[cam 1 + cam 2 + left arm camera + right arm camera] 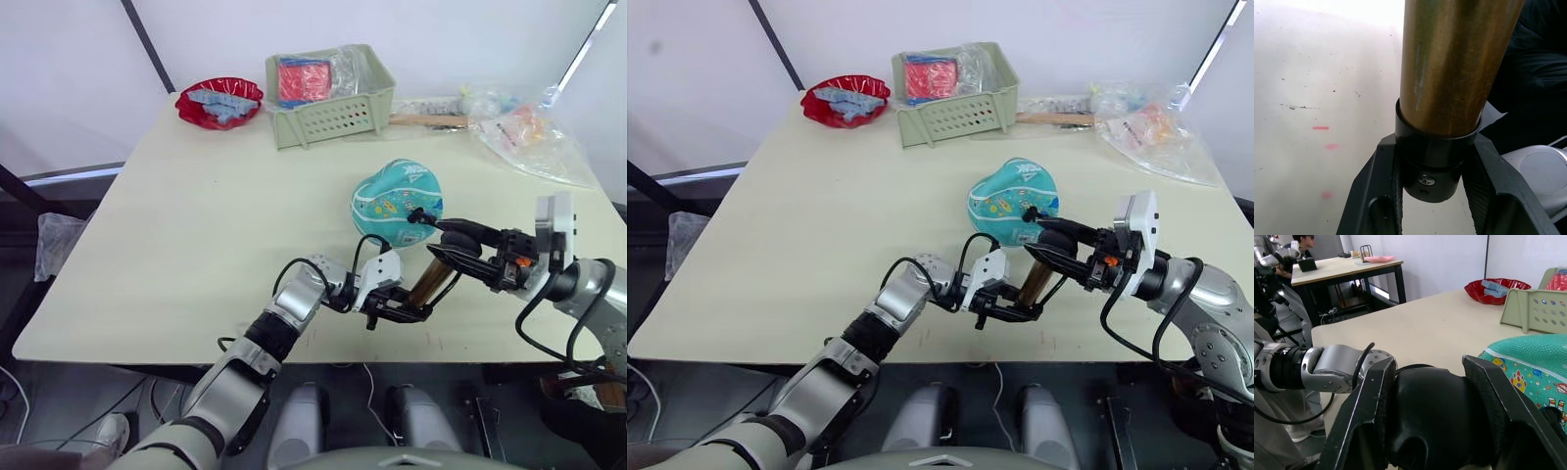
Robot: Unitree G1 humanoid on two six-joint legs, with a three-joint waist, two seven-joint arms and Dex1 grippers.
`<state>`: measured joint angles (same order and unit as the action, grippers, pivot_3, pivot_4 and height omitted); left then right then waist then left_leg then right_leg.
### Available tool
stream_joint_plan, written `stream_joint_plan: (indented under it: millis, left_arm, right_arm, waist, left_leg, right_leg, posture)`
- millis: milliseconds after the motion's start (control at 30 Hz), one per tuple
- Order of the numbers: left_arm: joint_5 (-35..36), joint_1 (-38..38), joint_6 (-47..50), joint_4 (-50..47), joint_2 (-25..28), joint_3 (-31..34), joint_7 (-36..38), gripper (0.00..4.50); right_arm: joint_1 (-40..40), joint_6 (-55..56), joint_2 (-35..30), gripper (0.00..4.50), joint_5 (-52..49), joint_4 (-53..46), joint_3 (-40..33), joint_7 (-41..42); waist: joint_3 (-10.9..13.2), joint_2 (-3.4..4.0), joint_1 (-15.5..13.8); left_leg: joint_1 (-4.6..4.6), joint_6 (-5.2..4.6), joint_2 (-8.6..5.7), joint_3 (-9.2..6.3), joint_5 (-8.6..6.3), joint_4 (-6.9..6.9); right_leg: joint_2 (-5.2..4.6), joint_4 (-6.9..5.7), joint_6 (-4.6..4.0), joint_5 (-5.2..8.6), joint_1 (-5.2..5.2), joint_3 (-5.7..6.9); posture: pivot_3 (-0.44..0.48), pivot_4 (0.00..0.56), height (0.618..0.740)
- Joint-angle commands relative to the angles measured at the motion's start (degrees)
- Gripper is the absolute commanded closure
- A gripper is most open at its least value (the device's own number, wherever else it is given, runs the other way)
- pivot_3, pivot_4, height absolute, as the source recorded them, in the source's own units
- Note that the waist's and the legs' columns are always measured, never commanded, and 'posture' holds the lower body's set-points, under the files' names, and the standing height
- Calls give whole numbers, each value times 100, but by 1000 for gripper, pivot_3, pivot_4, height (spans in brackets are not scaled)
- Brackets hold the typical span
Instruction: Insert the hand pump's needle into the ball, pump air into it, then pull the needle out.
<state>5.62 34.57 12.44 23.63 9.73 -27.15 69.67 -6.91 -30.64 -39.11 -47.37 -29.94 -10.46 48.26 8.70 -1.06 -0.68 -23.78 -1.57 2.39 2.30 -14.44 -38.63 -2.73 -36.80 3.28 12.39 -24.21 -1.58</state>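
The teal ball (pixel 397 201) lies on the table right of centre. Just in front of it the bronze hand pump (pixel 428 280) stands tilted. My left gripper (pixel 409 311) is shut on its black end cap (pixel 1431 159) near the tabletop. My right gripper (pixel 448 251) is shut on the black T-handle (pixel 1437 416) at the pump's upper end, close beside the ball (pixel 1528 364). The thin black hose (pixel 364 243) loops up to the needle's black fitting (pixel 419 215), which sits against the ball's near side. The metal pin itself is hidden.
A green basket (pixel 330 96) with packets, a red bowl (pixel 219 103), a wooden-handled tool (pixel 429 119) and plastic bags (pixel 529 132) line the table's far edge. The front edge (pixel 294 352) runs just under my left arm. A person sits at another table behind.
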Motion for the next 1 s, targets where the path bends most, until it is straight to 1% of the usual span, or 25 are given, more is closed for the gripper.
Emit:
stream_joint_plan:
  millis: [33,200,300,400,600,733,867,1000]
  left_arm:
    - [22,45,-227,138,-194,149,-193,3349]
    - [-298,-4,-870,694,-461,60,-535,3349]
    - [-480,-15,-1329,1088,-674,68,-826,3349]
    - [-564,-2,-1629,1410,-841,105,-948,3349]
    - [-845,346,-2407,2521,-1296,207,-1560,3349]
    - [-979,504,-2781,3022,-1441,257,-1739,3349]
    - [-1134,584,-3029,3430,-1514,294,-1893,3349]
    - [-1228,595,-3193,3666,-1547,328,-1962,3349]
  right_arm:
    - [138,375,-66,2824,297,-120,103,325]
    - [365,1231,-47,2824,1075,277,235,710]
    - [432,1691,-28,2824,1519,530,317,778]
    - [432,1852,64,2824,1572,641,314,765]
    - [507,2583,75,2824,2164,1010,404,893]
    - [523,2849,29,2824,2238,1109,414,1039]
    - [550,2792,-22,2824,2045,983,273,1119]
    - [586,2475,-84,2824,1686,756,118,1069]
  waist:
    - [0,0,-1]
    - [0,0,-8]
    - [0,-1,-6]
    - [0,-1,-2]
    - [0,-1,-12]
    - [1,-2,-13]
    - [0,-2,-17]
    - [0,-2,-16]
  left_leg:
    - [0,0,0,-1,0,0]
    - [-1,0,-1,1,0,-3]
    - [0,0,-1,1,0,-4]
    - [0,0,-1,1,0,-3]
    - [-1,0,-3,1,0,-5]
    - [0,0,-3,1,0,-5]
    - [0,0,-3,0,0,-5]
    - [0,0,-3,-1,0,-7]
  right_leg:
    - [0,0,0,0,0,0]
    - [0,1,1,0,1,0]
    - [0,0,1,0,1,0]
    - [0,0,0,0,0,0]
    - [0,0,1,-1,1,1]
    - [-1,1,1,-1,2,0]
    - [-1,1,0,-1,2,1]
    - [-2,1,0,-1,5,2]
  posture:
    - [0,150,735]
    - [0,150,735]
    - [0,150,735]
    - [0,150,735]
    - [0,150,735]
    - [0,150,735]
    - [0,150,735]
    - [0,150,735]
